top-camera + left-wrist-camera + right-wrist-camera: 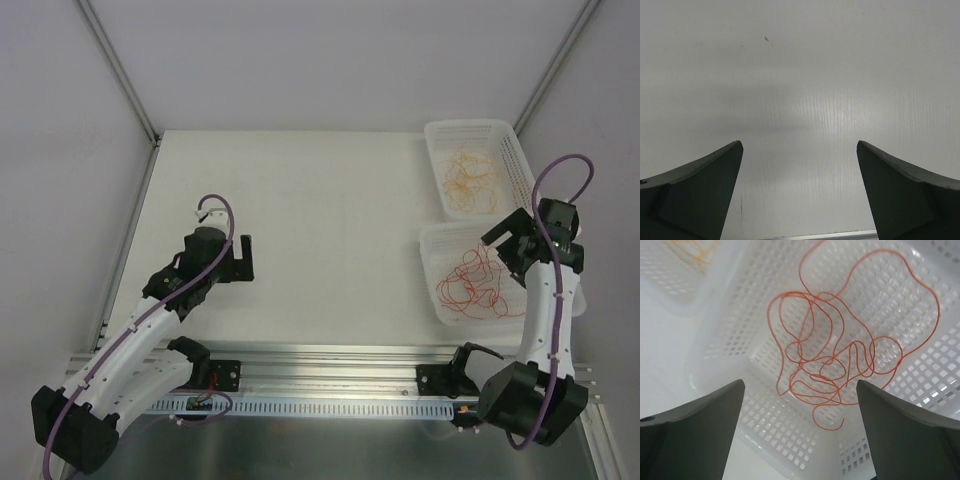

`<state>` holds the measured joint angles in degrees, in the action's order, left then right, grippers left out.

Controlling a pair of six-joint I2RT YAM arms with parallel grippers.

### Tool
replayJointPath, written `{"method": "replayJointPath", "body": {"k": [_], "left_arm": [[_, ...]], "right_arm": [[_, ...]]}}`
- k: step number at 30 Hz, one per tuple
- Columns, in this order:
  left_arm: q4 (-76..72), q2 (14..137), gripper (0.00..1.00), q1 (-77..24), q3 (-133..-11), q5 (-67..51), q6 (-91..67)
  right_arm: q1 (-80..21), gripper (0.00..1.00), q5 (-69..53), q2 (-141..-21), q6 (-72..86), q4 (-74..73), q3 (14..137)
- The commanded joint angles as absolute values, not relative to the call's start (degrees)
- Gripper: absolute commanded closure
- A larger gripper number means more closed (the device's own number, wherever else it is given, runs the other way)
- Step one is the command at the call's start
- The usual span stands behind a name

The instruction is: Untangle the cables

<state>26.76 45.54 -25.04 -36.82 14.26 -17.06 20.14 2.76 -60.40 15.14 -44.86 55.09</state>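
Plenty of open table (330, 230) ran across the middle, but over on the right the near basket (430, 285) and far basket (436, 165) stood close together, walls up, red-orange cables (472, 285) sprawled over the near floor, open only from above.

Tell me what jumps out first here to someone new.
The tangle of thin red-orange wire in the near white perforated plastic basket on the right grabs the eye, with the right tool open above it. Behind it, a second white basket holds a paler yellow-orange wire tangle. The left tool is open over the white tabletop.
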Motion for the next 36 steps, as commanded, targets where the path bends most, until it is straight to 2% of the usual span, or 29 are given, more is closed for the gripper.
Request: {"method": "replayJointPath", "body": {"k": [1, 10, 14, 20, 26, 36], "left_arm": [[25.05, 43.6, 0.01, -24.61, -37.18, 13.71, -17.84], [27.16, 36.31, 0.01, -24.7, -41.57, 15.81, -19.07], [28.56, 27.79, 0.01, -24.7, -44.21, 18.8, -18.2], [28.83, 11.28, 0.01, -24.7, -44.73, 22.67, -13.72], [32.6, 1.78, 0.01, -24.7, -47.1, 25.56, -10.46], [36.29, -9.23, 0.01, -24.7, -49.13, 37.6, -8.79]], "right_arm": [[20.04, 0.0, 3.78, -56.0, 12.05, -52.9, 63.78], [12.59, 0.01, 6.5, -46.85, 5.11, -58.62, 75.84], [6.69, 0.0, 11.15, -41.85, 0.27, -59.33, 79.63], [-0.87, 0.0, 19.59, -26.3, -4.48, -57.84, 75.15], [-2.37, 0.0, 16.52, -10.05, -7.29, -55.54, 69.7], [-7.29, 0.01, 27.06, -3.08, -7.9, -69.96, 75.67]]}}
